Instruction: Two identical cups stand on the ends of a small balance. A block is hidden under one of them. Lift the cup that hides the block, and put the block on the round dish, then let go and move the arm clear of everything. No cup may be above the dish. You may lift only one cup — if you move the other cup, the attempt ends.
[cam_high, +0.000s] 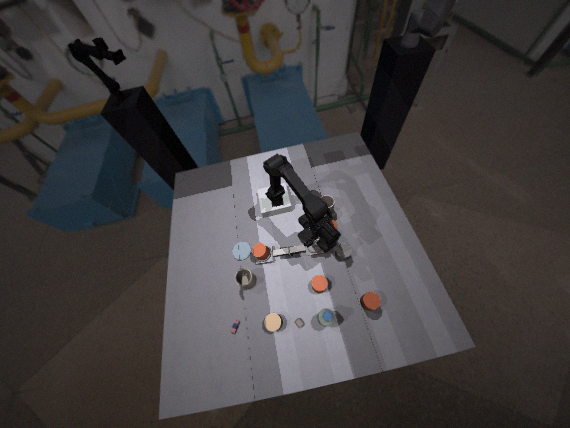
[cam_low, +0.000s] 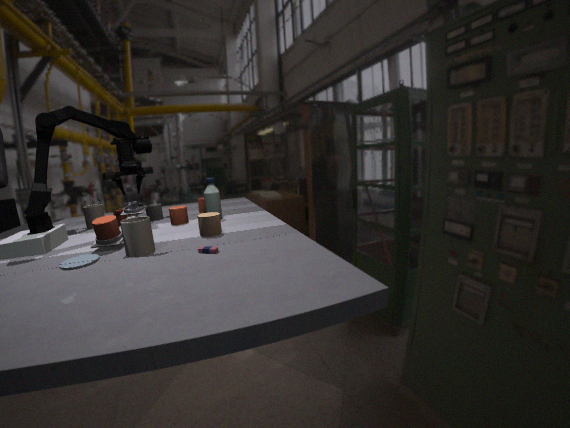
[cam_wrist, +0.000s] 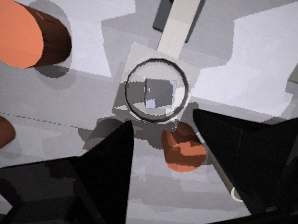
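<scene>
One orange cup (cam_high: 260, 251) (cam_low: 106, 228) stands on the left end of the balance (cam_high: 290, 251) (cam_wrist: 172, 37). At the balance's other end, the grey block (cam_wrist: 164, 95) lies uncovered inside a thin round rim on the square pan. A similar orange cup (cam_wrist: 185, 156) (cam_high: 334, 225) is off the balance, just beyond that pan, partly hidden by the arm in the top view. My gripper (cam_low: 131, 192) (cam_wrist: 162, 119) is open and empty, low, just above the block's end of the balance. The pale blue round dish (cam_high: 241, 251) (cam_low: 79, 261) lies beside the standing cup, with nothing on it.
Grey cups (cam_high: 244, 277) (cam_low: 138, 237) stand near the dish and beyond the balance. More orange cylinders (cam_high: 320, 283) (cam_high: 371, 301), a beige cylinder (cam_high: 273, 323) (cam_low: 209, 225), a bottle (cam_high: 326, 317) (cam_low: 212, 201), a small grey piece (cam_high: 299, 323) and a red-blue piece (cam_high: 235, 326) (cam_low: 208, 249) are farther out.
</scene>
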